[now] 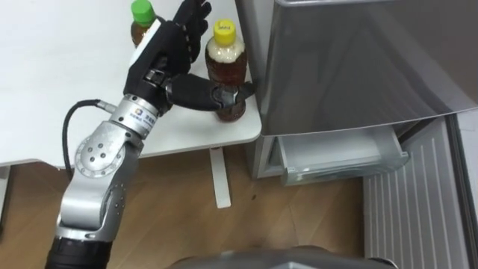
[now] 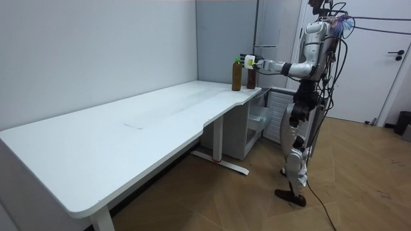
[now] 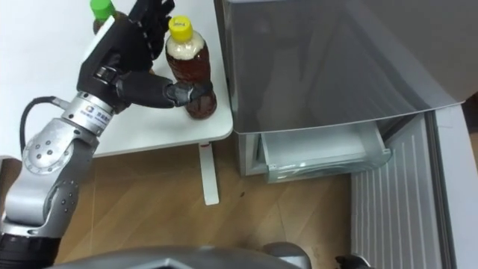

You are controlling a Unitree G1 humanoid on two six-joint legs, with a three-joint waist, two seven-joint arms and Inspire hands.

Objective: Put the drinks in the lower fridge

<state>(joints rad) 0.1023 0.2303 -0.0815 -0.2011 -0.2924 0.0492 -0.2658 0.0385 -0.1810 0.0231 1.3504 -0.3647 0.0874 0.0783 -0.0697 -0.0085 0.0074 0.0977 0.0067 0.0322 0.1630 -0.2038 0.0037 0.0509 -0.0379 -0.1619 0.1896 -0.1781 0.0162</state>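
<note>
Two bottles of brown drink stand at the white table's (image 1: 60,90) corner beside the fridge. The yellow-capped bottle (image 1: 224,63) is nearest the fridge; the green-capped bottle (image 1: 140,19) stands behind my left hand (image 1: 168,48). That hand reaches round the yellow-capped bottle: the thumb lies across its lower front and the fingers stretch straight up between the two bottles. The lower fridge drawer (image 1: 336,153) is pulled out and holds no drinks. In the room view I stand by the table corner with my left hand (image 2: 250,62) stretched out to the bottles.
The grey fridge body (image 1: 351,60) rises right beside the table edge, close to the yellow-capped bottle. A ribbed white panel (image 1: 418,202) lies to the right of the drawer. Wooden floor (image 1: 194,217) and a table foot (image 1: 220,179) show below.
</note>
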